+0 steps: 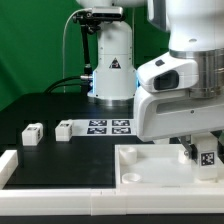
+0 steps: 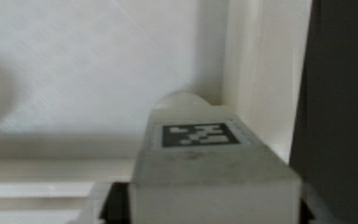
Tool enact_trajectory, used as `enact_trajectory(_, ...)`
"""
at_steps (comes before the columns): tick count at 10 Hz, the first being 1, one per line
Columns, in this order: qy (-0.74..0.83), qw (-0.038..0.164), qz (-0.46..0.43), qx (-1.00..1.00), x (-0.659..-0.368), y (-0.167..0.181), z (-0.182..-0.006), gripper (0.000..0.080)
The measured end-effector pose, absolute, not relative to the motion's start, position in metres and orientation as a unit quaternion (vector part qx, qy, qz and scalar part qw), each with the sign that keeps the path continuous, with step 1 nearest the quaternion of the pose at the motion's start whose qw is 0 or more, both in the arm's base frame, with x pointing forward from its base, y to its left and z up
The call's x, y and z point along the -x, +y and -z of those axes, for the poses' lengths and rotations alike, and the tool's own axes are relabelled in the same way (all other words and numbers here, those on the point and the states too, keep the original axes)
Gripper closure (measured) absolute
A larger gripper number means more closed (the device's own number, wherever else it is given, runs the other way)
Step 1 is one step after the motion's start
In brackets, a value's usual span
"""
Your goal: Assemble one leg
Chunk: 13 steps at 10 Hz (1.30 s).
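A white arm (image 1: 180,85) fills the exterior view from twelve to three o'clock, bent down over a black table (image 1: 50,105); its jaws appear closed on the leg (image 1: 207,155), a small white post with a black-and-white tag facing the camera, at about four o'clock. The leg is upright at the corner of a large flat white panel (image 1: 150,172) that lies from five to six o'clock; whether the leg's lower end touches the panel cannot be told.

In the wrist view the leg (image 2: 197,135) sits in the centre, its tag plain and its rounded end pointing toward the pale panel (image 2: 87,70); a dark strip beside it looks like table beyond the panel's edge, so the leg seems close to that edge; the jaws barely show there.

A spare leg (image 1: 32,132) and a second spare leg (image 1: 64,129) lie on the table at nine o'clock in the exterior view, well apart from the panel; the marker board (image 1: 110,126) lies near the centre, between them and the arm.

The step in hand seems to be turning the gripped leg into a corner socket of the panel, whose round white sockets show in the exterior view. The next move likely calls for turning the leg in its socket, then letting go to grip it afresh; a tilt or an off-centre approach so near the edge could jam the leg or let it slip off the panel.
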<state>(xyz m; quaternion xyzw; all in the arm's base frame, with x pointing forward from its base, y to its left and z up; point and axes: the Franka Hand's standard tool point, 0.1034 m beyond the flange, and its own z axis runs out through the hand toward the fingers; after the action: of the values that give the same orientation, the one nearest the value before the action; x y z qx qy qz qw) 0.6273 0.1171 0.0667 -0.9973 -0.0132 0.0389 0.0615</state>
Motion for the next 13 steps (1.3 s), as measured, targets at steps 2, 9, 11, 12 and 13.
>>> enact_trajectory(2, 0.016, 0.062, -0.041, 0.997, -0.6273, 0.1172, -0.0667, 0.0509)
enact_trajectory(9, 0.508, 0.032, -0.062, 0.859, -0.6281, 0.1159, -0.0663, 0.0509)
enact_trajectory(11, 0.576, 0.033, -0.06, 0.815, -0.6314, 0.1153, -0.0663, 0.0509)
enact_trajectory(12, 0.626, 0.032, -0.063, 0.777, -0.6317, 0.1149, -0.0662, 0.0509)
enact_trajectory(13, 0.653, 0.03, -0.064, 0.754, -0.6319, 0.1149, -0.0664, 0.0509)
